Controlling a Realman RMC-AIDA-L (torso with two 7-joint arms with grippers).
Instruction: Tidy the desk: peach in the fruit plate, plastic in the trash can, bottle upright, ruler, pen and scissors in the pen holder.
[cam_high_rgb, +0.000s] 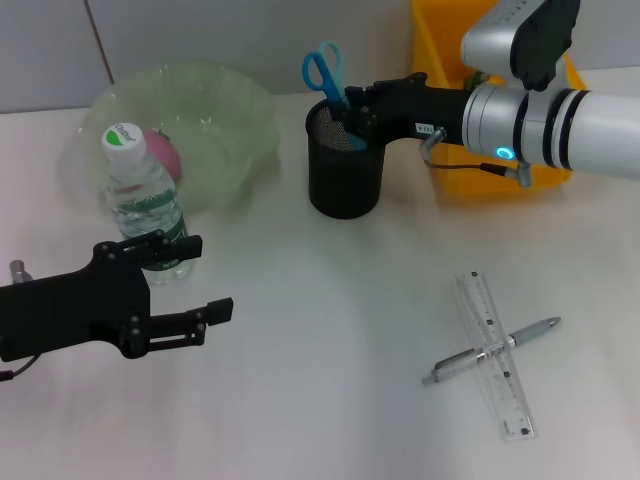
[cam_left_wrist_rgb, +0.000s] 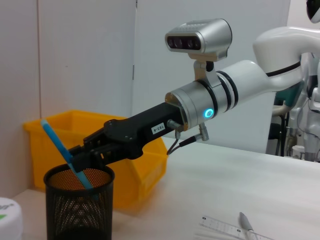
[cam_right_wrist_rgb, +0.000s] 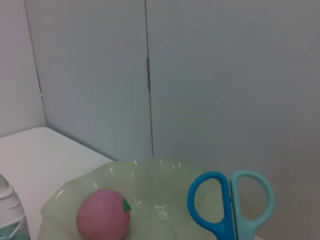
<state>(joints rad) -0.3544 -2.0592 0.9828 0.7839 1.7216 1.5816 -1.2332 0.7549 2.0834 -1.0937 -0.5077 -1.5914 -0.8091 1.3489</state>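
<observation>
The white table (cam_high_rgb: 330, 420) carries a pale green glass plate (cam_high_rgb: 235, 130), clear water bottle (cam_high_rgb: 145, 205), black mesh holder (cam_high_rgb: 343, 175), yellow plastic bin (cam_high_rgb: 440, 60), transparent ruler (cam_high_rgb: 495, 355) and silver pen (cam_high_rgb: 490, 350).

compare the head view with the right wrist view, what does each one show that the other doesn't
Of the two, only the head view shows the black mesh pen holder, the yellow plastic bin, the clear plastic ruler with the silver pen lying across it, the right tool at the holder's rim, and the left tool low beside the bottle.

The right wrist view shows more of the grey panelled wall behind the desk.

Both show the pale green glass fruit plate holding the pink peach, the blue-handled scissors, and the upright clear plastic water bottle.
</observation>
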